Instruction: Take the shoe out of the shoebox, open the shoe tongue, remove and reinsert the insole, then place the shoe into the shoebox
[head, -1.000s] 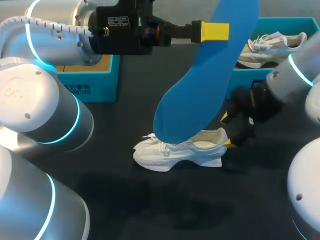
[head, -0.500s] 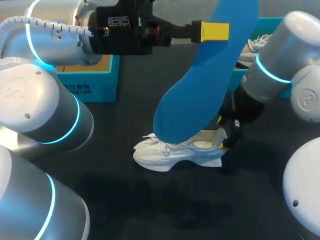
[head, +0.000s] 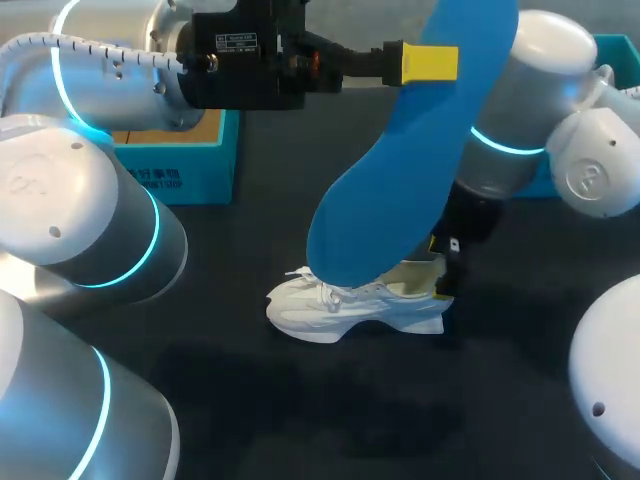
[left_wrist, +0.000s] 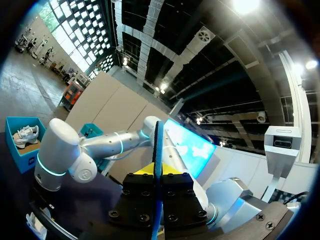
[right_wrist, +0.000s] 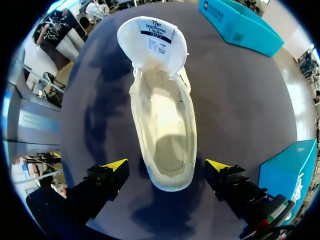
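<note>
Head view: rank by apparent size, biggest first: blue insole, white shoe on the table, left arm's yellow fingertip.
1. blue insole: largest, though it is held up nearer the camera, which inflates it.
2. white shoe: clearly smaller in frame.
3. yellow fingertip: smallest by far.

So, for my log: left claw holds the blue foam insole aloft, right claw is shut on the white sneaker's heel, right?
Not shut: the right wrist view shows the right claw open, straddling the white sneaker's heel untouched. The left claw does hold the blue foam insole.
</note>
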